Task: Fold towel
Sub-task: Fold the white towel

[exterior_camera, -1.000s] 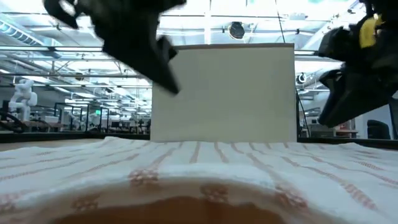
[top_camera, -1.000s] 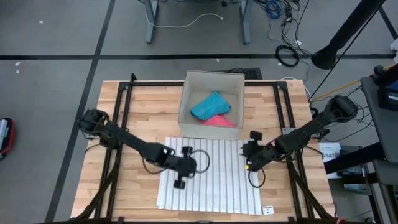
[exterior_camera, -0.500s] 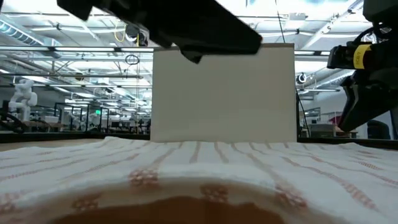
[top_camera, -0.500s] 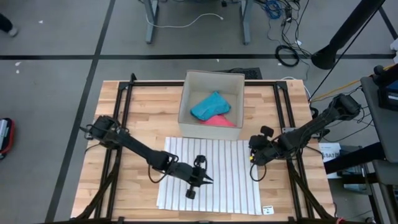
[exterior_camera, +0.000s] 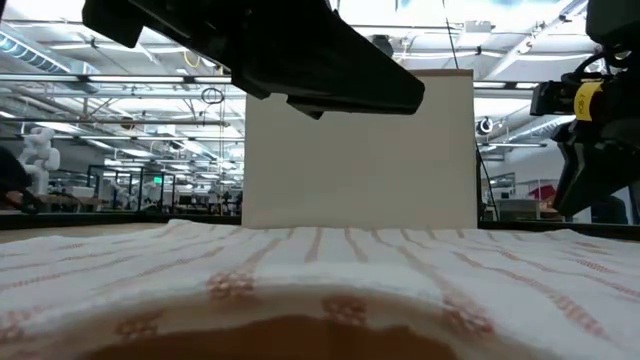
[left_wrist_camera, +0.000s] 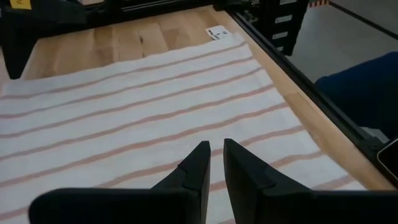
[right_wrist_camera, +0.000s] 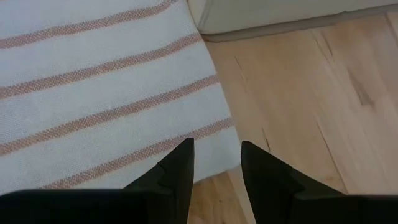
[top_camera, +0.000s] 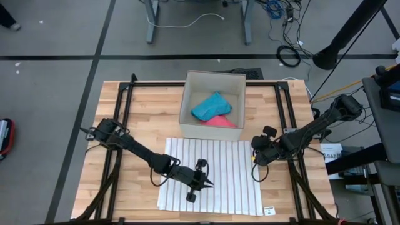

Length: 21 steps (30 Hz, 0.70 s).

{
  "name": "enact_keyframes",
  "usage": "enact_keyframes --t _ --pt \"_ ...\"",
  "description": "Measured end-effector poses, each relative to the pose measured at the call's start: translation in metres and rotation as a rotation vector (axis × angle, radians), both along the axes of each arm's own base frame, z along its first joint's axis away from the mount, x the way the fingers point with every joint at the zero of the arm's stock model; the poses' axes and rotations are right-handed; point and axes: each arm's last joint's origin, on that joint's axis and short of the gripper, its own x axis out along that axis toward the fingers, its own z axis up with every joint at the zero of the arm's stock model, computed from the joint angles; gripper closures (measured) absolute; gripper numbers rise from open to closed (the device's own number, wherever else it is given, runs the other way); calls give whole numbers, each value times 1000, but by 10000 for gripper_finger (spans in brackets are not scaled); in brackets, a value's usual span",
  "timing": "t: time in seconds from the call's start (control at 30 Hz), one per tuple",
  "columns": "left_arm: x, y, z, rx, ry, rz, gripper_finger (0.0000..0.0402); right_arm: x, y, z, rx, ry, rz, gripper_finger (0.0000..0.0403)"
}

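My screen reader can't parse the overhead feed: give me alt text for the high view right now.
A white towel with thin stripes lies flat on the wooden table, in front of an open cardboard box that holds a teal cloth and a pink cloth. The left gripper is over the towel's middle; the right gripper is at its right edge.

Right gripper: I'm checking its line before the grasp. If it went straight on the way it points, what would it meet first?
Probably the striped towel: the right gripper points down over its corner by the box, fingers slightly apart. Depth is unclear.
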Motion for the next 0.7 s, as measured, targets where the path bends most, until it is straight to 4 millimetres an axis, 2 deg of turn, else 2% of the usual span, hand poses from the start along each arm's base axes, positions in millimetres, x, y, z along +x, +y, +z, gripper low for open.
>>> enact_keyframes --t 0.17,0.37,0.47,0.7 --pt "0 -1 1 -4 -7 -2 348 1 5 0 71 0 38 284" --pt "0 -1 1 -4 -2 -1 348 7 29 4 252 -61 256 284" --pt "-2 0 -3 10 38 24 348 8 42 8 274 -116 358 284" --pt "-4 2 -8 8 90 75 348 3 55 10 304 -147 428 284"
